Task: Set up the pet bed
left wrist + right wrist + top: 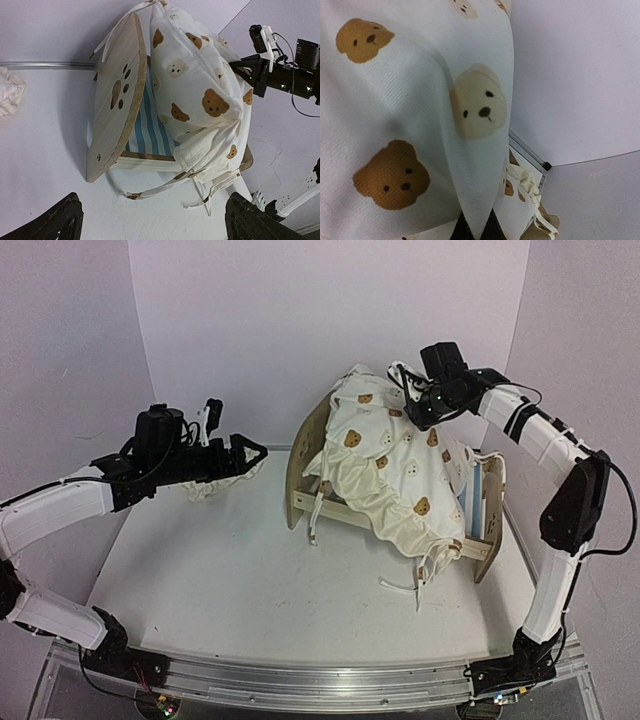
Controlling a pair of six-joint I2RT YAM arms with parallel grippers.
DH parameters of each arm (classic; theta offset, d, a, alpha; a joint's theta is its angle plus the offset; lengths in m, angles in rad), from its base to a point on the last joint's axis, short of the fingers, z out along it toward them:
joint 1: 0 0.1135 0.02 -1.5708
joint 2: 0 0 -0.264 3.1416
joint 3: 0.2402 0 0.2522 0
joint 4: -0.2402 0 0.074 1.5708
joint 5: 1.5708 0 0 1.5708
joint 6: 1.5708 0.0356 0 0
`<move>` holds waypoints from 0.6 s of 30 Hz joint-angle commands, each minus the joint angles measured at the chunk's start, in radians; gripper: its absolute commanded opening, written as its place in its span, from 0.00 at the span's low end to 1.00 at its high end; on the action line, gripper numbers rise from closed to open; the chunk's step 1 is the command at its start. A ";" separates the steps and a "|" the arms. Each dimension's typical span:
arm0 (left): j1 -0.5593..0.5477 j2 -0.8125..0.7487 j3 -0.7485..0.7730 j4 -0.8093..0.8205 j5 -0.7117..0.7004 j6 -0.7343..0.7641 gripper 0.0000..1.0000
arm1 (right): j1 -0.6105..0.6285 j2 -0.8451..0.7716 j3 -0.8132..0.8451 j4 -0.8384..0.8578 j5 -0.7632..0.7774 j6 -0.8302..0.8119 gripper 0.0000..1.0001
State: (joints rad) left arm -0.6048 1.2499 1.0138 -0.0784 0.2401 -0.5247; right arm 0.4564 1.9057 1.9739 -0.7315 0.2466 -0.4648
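A white table (250, 570) is filling the space in front of me, its top scuffed with a few faint marks, and plain pale walls (300, 320) are closing it in on the far, left and right sides. A metal rail (320, 680) is running along the near edge, where both arm bases are bolted. The pet bed (303, 465) is standing on the table right of centre, toward the far side, its paw-print end board facing left and its blue-and-white striped base (147, 125) showing under the bedding. The bear-print cushion (385, 465) is lying heaped over the frame, spilling down the near side, with a loose tie (400, 585) trailing onto the table. The right gripper (408, 395) is reaching in from the far right and pinching a fold at the cushion's far upper edge, fingers closed on the fabric. The left gripper (250, 452) is hovering above the table's left side, fingers spread wide and holding nothing, pointing toward the bed. A small white ruffled bundle (210, 485) is lying on the table under it, near the far wall.
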 commanded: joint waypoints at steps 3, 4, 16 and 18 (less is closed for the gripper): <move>0.003 0.022 0.076 0.022 0.034 -0.003 0.99 | -0.007 -0.086 0.081 -0.039 0.081 -0.112 0.00; 0.003 0.021 0.076 0.021 0.034 -0.003 0.99 | -0.001 -0.069 0.113 -0.060 0.110 -0.123 0.00; -0.001 0.028 0.073 0.027 0.060 -0.009 1.00 | -0.010 0.156 0.039 0.058 -0.349 -0.036 0.43; -0.010 0.034 0.078 0.025 0.072 0.009 0.99 | -0.007 0.132 0.040 0.084 -0.265 0.027 0.66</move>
State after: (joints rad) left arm -0.6056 1.2793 1.0286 -0.0788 0.2768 -0.5278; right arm 0.4511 2.0449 2.0384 -0.7609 0.0616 -0.5488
